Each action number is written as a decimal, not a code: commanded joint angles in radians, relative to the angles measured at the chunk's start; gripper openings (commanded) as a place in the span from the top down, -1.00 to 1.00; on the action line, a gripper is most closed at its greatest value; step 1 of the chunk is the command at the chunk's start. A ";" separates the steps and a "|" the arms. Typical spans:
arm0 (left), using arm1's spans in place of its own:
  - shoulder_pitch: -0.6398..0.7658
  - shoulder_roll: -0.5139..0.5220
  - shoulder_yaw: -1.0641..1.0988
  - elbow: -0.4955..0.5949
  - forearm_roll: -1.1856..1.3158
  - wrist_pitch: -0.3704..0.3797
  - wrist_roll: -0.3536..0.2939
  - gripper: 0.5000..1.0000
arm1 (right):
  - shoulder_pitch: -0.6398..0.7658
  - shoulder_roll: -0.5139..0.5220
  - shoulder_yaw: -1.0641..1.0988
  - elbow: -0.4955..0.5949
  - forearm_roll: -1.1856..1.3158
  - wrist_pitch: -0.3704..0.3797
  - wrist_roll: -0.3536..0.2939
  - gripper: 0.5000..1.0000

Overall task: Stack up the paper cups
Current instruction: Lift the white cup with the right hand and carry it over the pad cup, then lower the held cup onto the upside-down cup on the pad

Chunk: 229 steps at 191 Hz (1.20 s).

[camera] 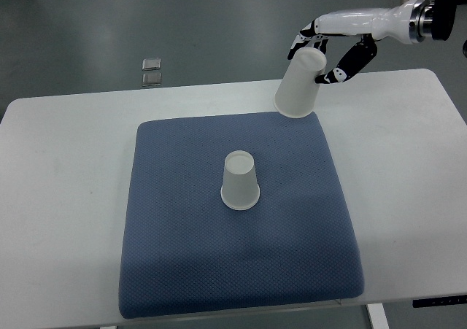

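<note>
A white paper cup stands upside down near the middle of the blue mat. My right hand comes in from the upper right and is shut on a second white paper cup. That cup hangs tilted, mouth down, in the air over the mat's far right corner, up and to the right of the standing cup. The left arm does not show.
The mat lies on a white table. Two small grey squares lie on the floor beyond the table's far edge. A table leg shows at the bottom right.
</note>
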 commanded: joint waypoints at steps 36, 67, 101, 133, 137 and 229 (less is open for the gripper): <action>0.000 0.000 0.000 0.000 0.000 0.000 0.000 -1.00 | 0.006 0.083 -0.006 0.014 -0.012 0.060 -0.012 0.69; 0.000 0.000 0.001 0.000 0.000 0.000 0.000 -1.00 | 0.011 0.112 -0.004 0.005 -0.011 0.080 -0.029 0.69; 0.000 0.000 0.000 0.000 0.000 0.000 0.000 -1.00 | 0.011 0.142 -0.003 0.003 0.000 0.129 -0.030 0.72; 0.000 0.000 0.000 0.000 0.000 0.000 0.000 -1.00 | 0.016 0.154 -0.001 0.005 0.005 0.131 -0.042 0.74; 0.000 0.000 0.000 0.000 0.000 0.000 0.000 -1.00 | 0.019 0.158 -0.001 0.003 0.003 0.131 -0.042 0.74; 0.000 0.000 0.000 0.000 0.000 0.000 0.000 -1.00 | 0.068 0.218 -0.001 0.026 0.071 0.141 -0.065 0.89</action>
